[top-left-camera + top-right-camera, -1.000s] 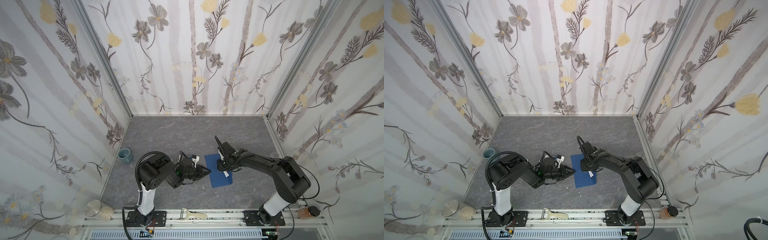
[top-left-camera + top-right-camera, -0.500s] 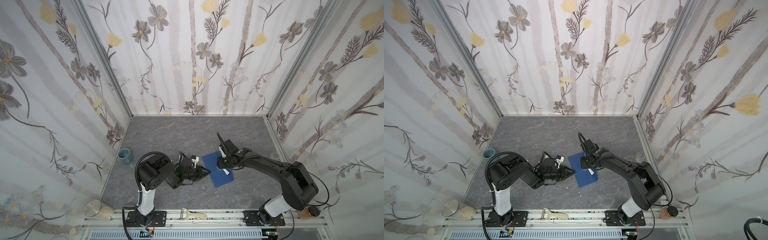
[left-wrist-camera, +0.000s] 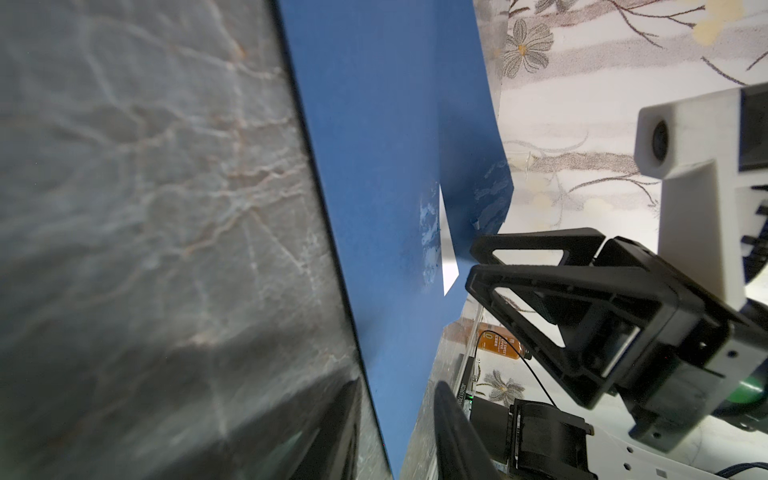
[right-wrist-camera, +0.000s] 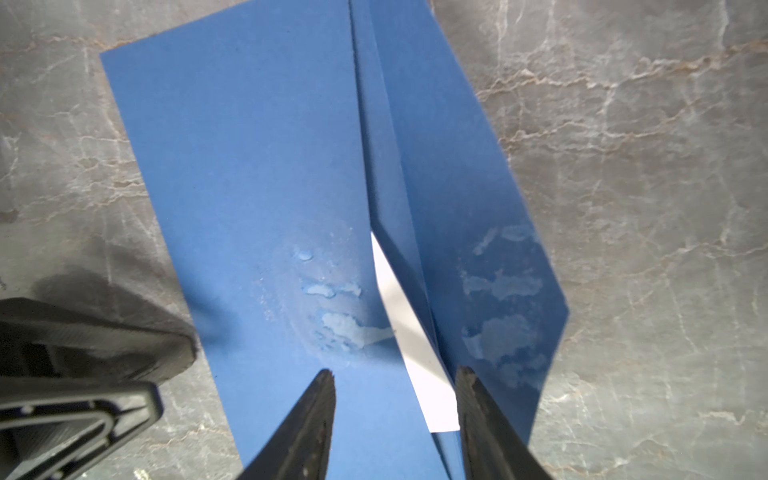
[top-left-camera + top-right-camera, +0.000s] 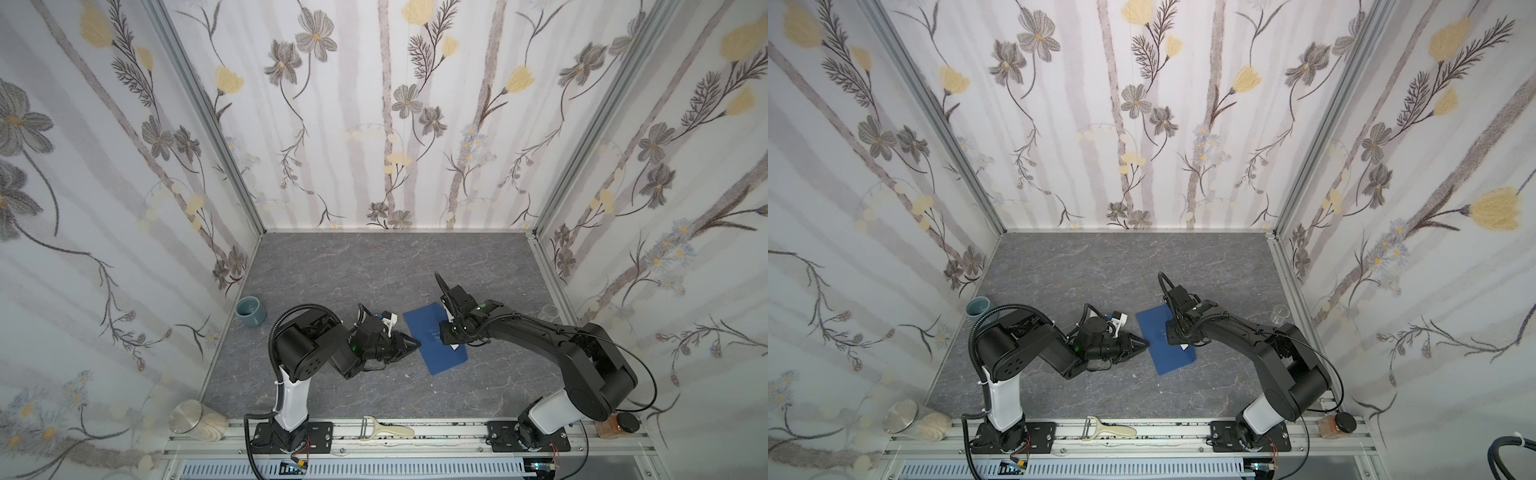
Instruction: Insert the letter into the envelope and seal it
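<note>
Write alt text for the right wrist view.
A blue envelope lies on a grey marbled table, flap raised, pale smears on flap and body, a white sliver of letter showing under the flap. The right tool is over one end, fingertips apart; the left tool sits beside a long edge.

The dark blue rectangular paper envelope (image 4: 232, 166) is matt, with pale, slightly glossy smears (image 4: 345, 328) on body and flap. The white paper letter (image 4: 415, 357) looks smooth. The grey veined stone-look tabletop (image 4: 644, 187) has a low sheen. The right gripper (image 4: 395, 374) has matt black plastic fingers (image 4: 307, 428).
</note>
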Controlling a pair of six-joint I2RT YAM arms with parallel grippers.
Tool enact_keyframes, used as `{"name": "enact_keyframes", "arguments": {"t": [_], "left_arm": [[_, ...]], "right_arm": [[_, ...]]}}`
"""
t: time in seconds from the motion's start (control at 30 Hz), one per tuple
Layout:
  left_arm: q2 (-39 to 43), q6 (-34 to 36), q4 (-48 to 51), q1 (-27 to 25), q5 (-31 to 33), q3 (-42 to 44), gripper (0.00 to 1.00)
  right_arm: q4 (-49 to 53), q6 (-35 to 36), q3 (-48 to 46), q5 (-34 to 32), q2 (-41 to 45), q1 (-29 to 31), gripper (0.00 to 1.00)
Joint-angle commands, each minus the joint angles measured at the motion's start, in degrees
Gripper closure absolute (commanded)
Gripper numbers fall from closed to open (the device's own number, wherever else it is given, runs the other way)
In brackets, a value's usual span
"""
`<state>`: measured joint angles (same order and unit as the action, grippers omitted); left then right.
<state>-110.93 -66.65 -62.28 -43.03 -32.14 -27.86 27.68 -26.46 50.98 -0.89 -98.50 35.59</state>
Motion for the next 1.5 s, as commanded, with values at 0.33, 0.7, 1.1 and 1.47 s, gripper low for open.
{"name": "enact_keyframes", "arguments": {"t": [0.33, 0.7, 1.1, 1.47], "left_arm": [[-1.45, -1.02, 0.36, -0.38, -0.82, -0.95, 0.67], [-2.07, -1.55, 0.40, -1.10, -0.71, -1.67, 0.67], [-1.72, -1.46, 0.40, -0.35, 0.33, -1.28, 0.68], [-1.78, -1.46, 0.36, 0.19, -0.36, -1.40, 0.68]], "right_arm": [[-4.54, 0.75, -0.99, 0.74, -2.15, 0.06, 0.49], [-8.67, -1.23, -3.38, 7.44, -1.48, 0.13, 0.50], [-7.88, -1.68, -3.39, 7.12, 0.55, -0.17, 0.51], [-6.37, -0.76, -3.69, 3.87, -0.71, -0.61, 0.50]]}}
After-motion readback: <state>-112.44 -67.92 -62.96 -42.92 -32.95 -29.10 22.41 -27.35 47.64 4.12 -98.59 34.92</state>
